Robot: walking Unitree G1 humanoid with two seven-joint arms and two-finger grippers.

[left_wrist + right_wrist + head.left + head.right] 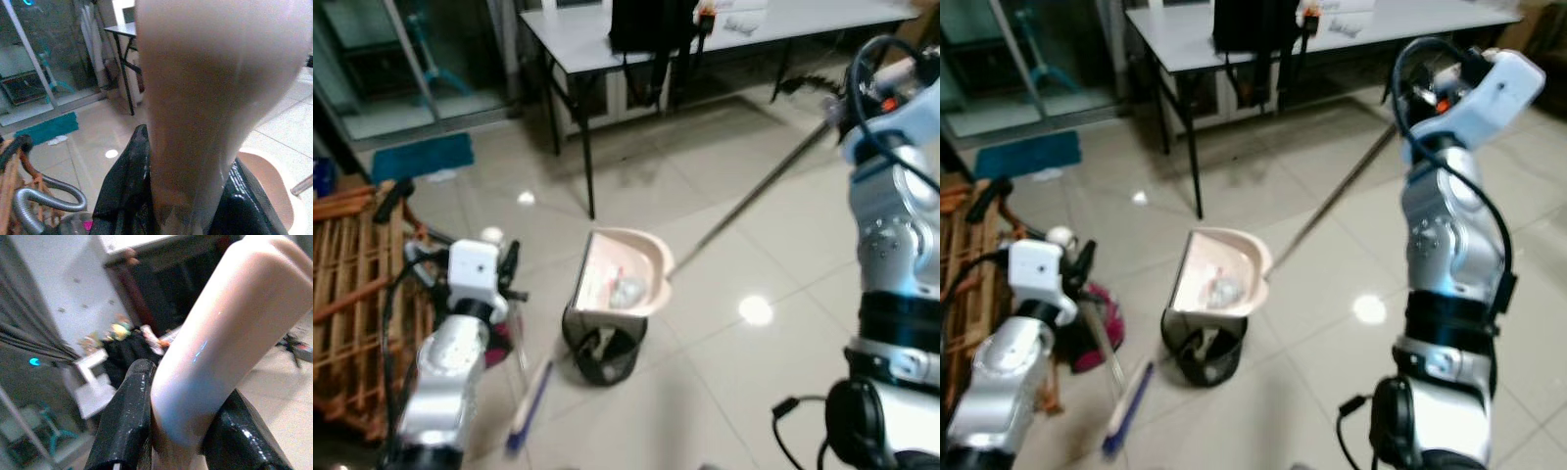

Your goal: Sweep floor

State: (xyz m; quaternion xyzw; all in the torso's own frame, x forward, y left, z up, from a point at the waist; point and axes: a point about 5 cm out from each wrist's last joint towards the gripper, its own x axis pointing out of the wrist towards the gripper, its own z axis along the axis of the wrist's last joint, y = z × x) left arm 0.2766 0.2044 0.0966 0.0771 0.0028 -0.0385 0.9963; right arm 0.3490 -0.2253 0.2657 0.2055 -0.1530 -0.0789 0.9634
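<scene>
— Where's the dustpan?

— The pink dustpan is tipped over the rim of a small black bin on the tiled floor, near the middle of the head views. A little grey debris lies in its scoop. Its long handle runs up and away toward the robot's right side.

— And the right pincer?

— The right pincer is closed on the pale top end of that handle — the wrist view shows both black fingers pressed against it. The arm is raised high at the right.

— The left one?

— The left pincer grips a pale, blurred handle, a finger on either side. In the head views the left arm is low at the left, and a broom with a blue part slants down to the floor just beside the bin.

— Anything else around?

— A white surface on black legs stands behind, with a dark bag on it. A wooden rack lies at the left, and a teal mat is by the glass door.
</scene>
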